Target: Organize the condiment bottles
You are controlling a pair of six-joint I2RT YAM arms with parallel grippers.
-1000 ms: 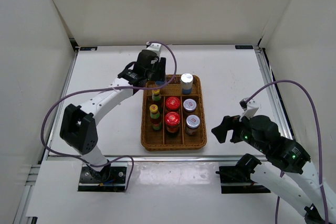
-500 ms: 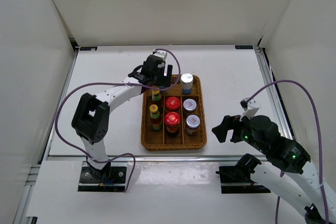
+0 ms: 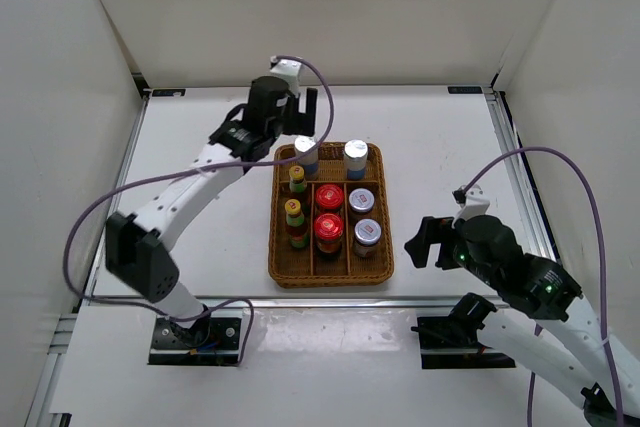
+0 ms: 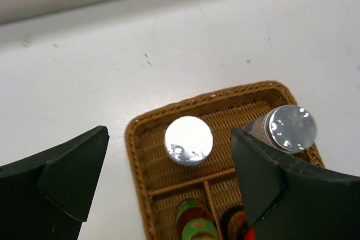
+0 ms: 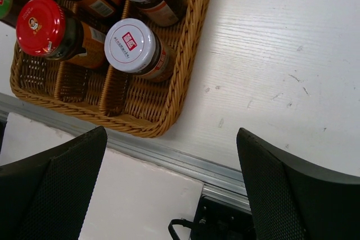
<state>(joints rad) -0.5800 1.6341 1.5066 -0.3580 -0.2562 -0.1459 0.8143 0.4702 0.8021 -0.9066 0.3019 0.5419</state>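
L arm: the left end effector (image 4: pixel 169 134) is seen w/ jaws spread fully and nothing held btwn them. Just below the gap in the wrist view, a silver-capped bottle (image 4: pixel 189 140) stands upright in the upper-left corner of the wicker tray (image 3: pixel 330 278). Its long axis is vertical, so only the cap top is seen; the cap sits slightly right of mid-gap, clear of both fingers. A second silver-capped bottle (image 4: pixel 291 128) stands further right in the same row, partly hidden by the right-hand finger.

Overhead, the rest are also found in the tray: yellow-green-capped bottles (image 3: pixel 293 209) in the left column, red-lidded jars (image 3: pixel 328 225) centre, grey-lidded jars (image 3: pixel 367 231) right.

The right end effector (image 5: pixel 171 133) is likewise wide open and empty, held over the surface (image 5: pixel 270 54) by the tray's lower-right corner, well apart from the silver caps. The L arm is far nearer.

Sorting is judged approx. complete; a straight-up lift is probably called for, as a sideways sweep could tip either tall bottle.
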